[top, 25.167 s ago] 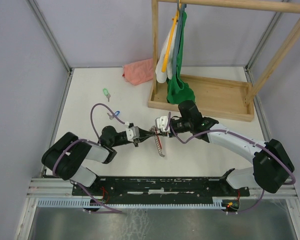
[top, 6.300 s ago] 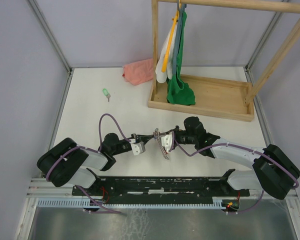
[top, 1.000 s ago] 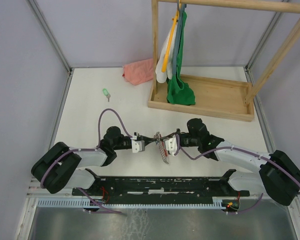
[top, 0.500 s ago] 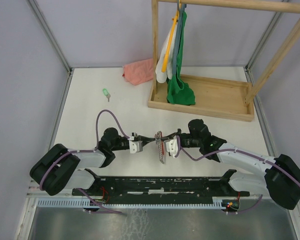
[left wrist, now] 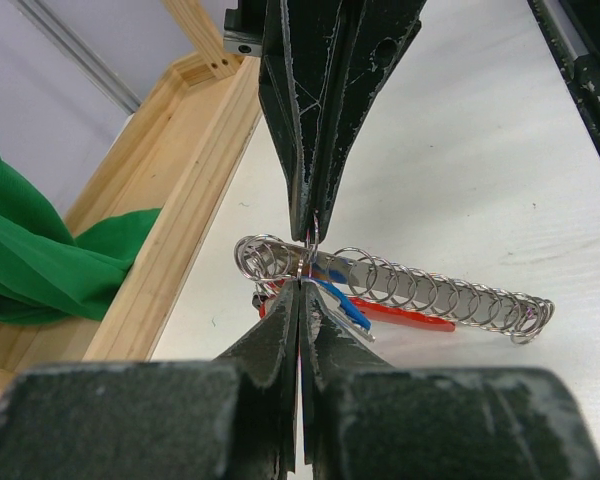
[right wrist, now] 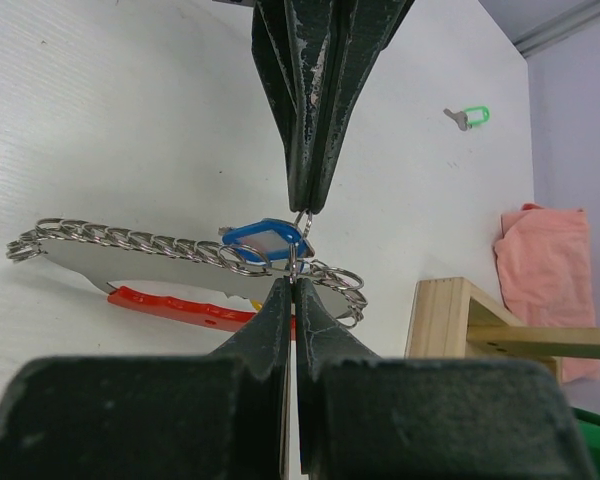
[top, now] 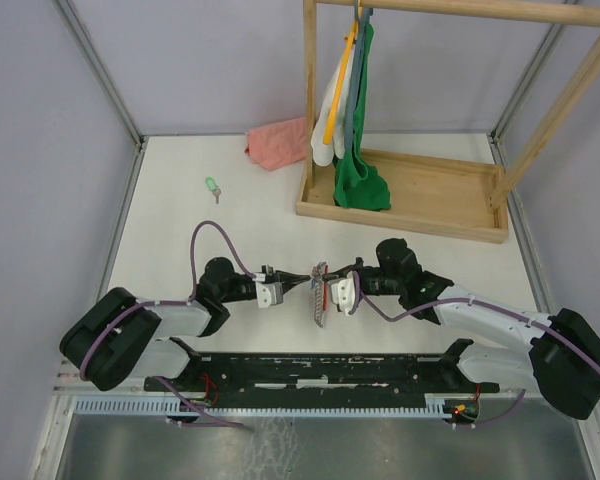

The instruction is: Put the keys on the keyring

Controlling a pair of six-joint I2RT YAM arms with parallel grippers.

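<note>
The left gripper and right gripper, tip to tip, were both pinched tight on the keyring, the blue key at its ring. The green key lay well apart. The wooden tray held 1 green cloth.

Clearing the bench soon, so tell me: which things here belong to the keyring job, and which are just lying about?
Job: silver chain-strip keyring with red strap; blue-headed metal key; green-headed metal key.
Lying about: pink cloth; wooden rack; hanging green garment.
</note>
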